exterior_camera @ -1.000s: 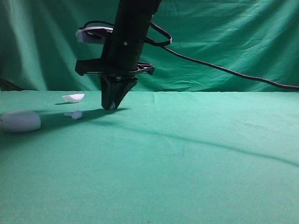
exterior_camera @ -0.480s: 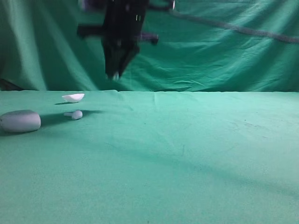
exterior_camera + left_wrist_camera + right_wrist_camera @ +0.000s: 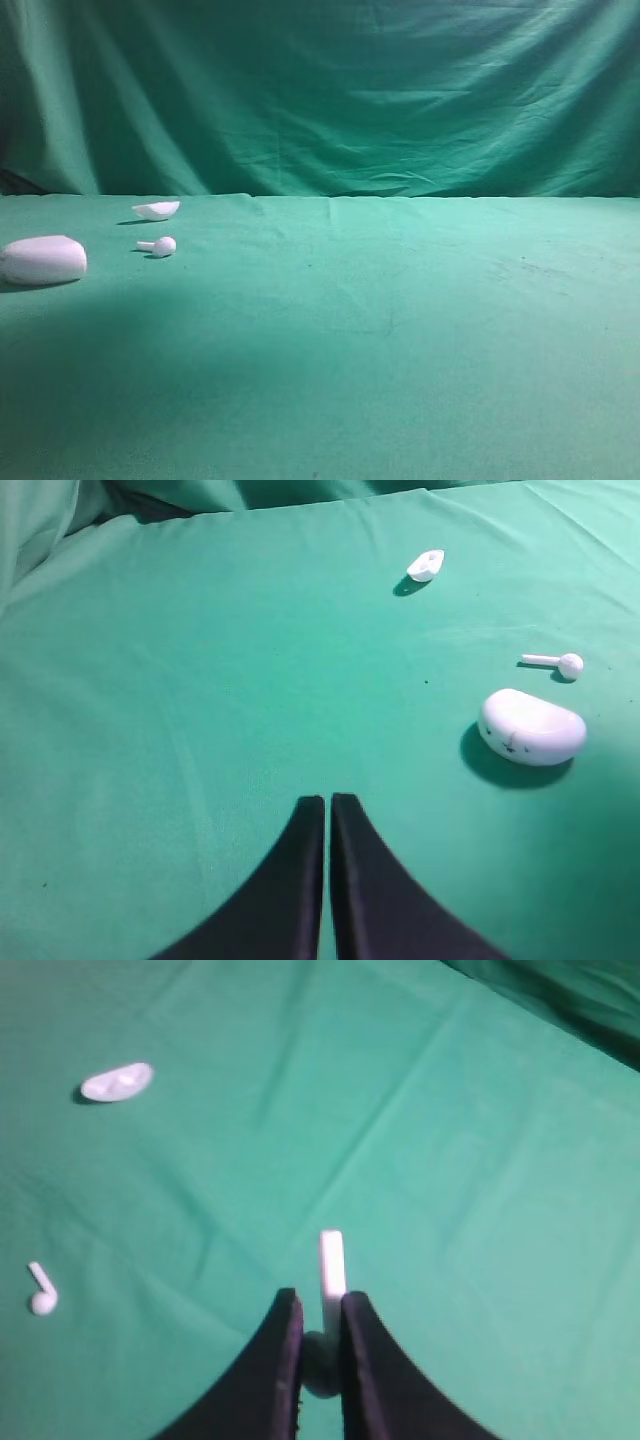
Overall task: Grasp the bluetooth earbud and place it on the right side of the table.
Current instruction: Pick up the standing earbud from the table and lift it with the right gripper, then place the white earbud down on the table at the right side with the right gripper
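Right wrist view: right end effector [image 3: 318,1312] clamped on the bluetooth earbud [image 3: 331,1263], stem projecting forward, raised above the green tabletop [image 3: 480,1160]. Second earbud [image 3: 41,1291] and white lid [image 3: 117,1081] lie on the cloth at left. Left wrist view: left end effector [image 3: 327,808] with jaws pressed together, holding nothing; white oval case [image 3: 531,726] nearby.

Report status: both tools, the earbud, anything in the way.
Right tool shut on the small white stemmed bluetooth earbud, lifted above the green cloth table. Left tool shut, empty. White case, second earbud and white lid visible on the cloth ahead.
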You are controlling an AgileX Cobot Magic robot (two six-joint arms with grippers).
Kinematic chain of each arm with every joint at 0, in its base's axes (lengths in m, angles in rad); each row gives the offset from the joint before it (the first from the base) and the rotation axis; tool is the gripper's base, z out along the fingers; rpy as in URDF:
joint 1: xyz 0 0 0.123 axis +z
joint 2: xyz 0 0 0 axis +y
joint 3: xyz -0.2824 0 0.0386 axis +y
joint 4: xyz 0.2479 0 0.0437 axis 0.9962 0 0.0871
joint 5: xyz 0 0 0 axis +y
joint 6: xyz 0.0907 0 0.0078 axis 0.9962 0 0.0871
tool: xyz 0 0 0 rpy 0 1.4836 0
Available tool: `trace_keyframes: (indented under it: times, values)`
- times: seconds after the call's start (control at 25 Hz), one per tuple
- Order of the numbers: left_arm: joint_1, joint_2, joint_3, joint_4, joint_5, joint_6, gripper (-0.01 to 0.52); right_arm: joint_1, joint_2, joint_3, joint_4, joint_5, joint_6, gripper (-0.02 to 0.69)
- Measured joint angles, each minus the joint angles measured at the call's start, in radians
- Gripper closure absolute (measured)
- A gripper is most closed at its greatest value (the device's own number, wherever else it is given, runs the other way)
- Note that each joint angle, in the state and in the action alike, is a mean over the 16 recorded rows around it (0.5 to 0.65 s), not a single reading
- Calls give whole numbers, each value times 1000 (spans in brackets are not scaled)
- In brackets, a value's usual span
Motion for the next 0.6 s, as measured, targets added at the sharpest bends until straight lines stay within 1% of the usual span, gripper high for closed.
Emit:
trace_keyframes:
  times: [0.12, 0.24, 0.44, 0.6]
  values:
    - [0, 0, 0, 0, 0, 0, 514, -71, -132, 187, 3, -52, 8, 568]
    - [0, 0, 0, 0, 0, 0, 514, -130, -248, 411, 7, -139, 10, 568]
    - [0, 0, 0, 0, 0, 0, 514, -190, -375, 780, 16, -343, 12, 568]
    - [0, 0, 0, 0, 0, 0, 514, -204, -397, 994, 20, -512, 17, 568]
